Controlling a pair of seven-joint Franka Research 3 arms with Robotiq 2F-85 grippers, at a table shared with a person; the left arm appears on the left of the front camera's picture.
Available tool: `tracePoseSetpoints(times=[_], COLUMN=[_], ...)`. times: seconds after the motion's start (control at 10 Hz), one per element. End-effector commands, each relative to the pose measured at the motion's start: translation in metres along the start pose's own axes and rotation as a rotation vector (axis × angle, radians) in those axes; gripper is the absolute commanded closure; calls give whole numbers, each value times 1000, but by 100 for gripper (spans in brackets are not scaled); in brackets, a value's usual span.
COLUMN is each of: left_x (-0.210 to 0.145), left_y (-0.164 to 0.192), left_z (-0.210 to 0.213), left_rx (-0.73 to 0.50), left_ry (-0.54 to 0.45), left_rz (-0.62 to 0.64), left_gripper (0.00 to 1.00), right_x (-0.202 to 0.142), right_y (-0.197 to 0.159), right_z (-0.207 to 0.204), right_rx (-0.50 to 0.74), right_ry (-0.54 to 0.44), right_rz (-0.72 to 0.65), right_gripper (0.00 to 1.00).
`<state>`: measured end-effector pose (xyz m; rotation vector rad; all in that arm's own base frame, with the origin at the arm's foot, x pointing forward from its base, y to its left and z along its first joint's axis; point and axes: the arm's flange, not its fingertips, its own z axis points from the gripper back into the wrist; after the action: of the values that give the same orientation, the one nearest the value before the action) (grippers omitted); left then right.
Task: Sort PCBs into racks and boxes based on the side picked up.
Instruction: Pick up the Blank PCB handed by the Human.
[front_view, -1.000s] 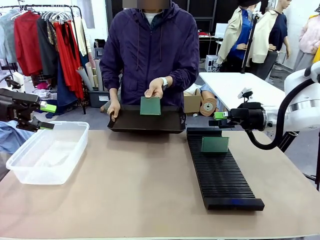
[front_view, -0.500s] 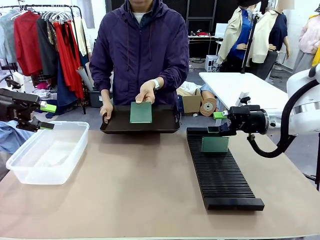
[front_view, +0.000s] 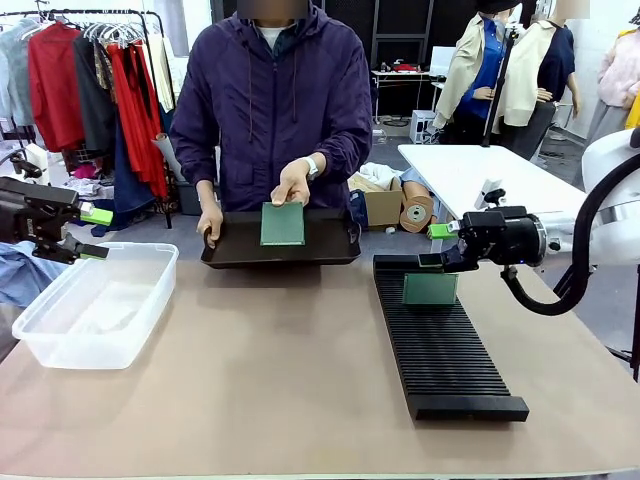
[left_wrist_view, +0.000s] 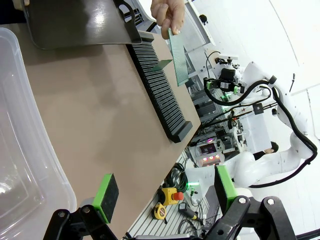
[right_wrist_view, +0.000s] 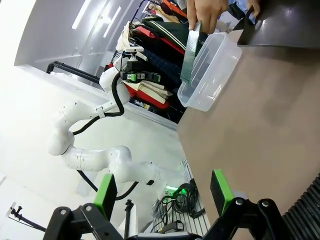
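The left gripper (front_view: 95, 234), black with two green-padded fingers, hung level at the end of its arm, well away from the long black rectangular rack (front_view: 445, 350) with ribbed, narrow parallel slots. It sat on the opposite side of the table from the rack and pointed towards it. Its jaws stood wide apart, and in its own wrist view (left_wrist_view: 165, 192) nothing lay between them.

The right gripper (front_view: 437, 246), of the same build, reached in level just over the rack's far end. Its white arm curved away behind it, trailing a black cable. Its jaws were also spread, with nothing held (right_wrist_view: 163, 193).

One thin flat green rectangular circuit board (front_view: 430, 289) stood upright in a slot near the rack's far end, just below the right gripper's fingers.

Beyond the rack's far end and towards the table's middle, a person in a dark purple jacket pinched a second green board (front_view: 282, 224) by its top edge with one hand (front_view: 293, 186). The board hung upright over a smooth, glossy dark tray (front_view: 330, 245) with a raised rim. The person's other hand (front_view: 210, 222) gripped the tray edge farthest from the rack.

A clear plastic rectangular tub (front_view: 60, 340), shallow with rounded corners and a rolled rim, sat on the matte tan tabletop (front_view: 270, 380), well apart from the rack and beneath the left gripper.
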<state>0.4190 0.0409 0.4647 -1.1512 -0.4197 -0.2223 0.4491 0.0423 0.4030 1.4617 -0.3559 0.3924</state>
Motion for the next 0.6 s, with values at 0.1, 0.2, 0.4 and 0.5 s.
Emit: tracePoseSetpoints(times=[0.1,0.2,0.4,0.5], left_x=[0,0,0,0], left_y=[-2,-2,-2,-2], left_z=[2,2,2,2], left_rx=[-10,-10,-10,-10], left_ry=[0,0,0,0], left_rz=[0,0,0,0], left_gripper=[0,0,0,0], right_x=[1,1,1,2], right_y=[14,15,15,16], right_z=[-3,-2,-1,0], right_rx=[-30,-16,-20,-20], right_ry=[2,-2,-16,-30], right_rz=[-76,-100,-130,-136], right_gripper=[0,0,0,0])
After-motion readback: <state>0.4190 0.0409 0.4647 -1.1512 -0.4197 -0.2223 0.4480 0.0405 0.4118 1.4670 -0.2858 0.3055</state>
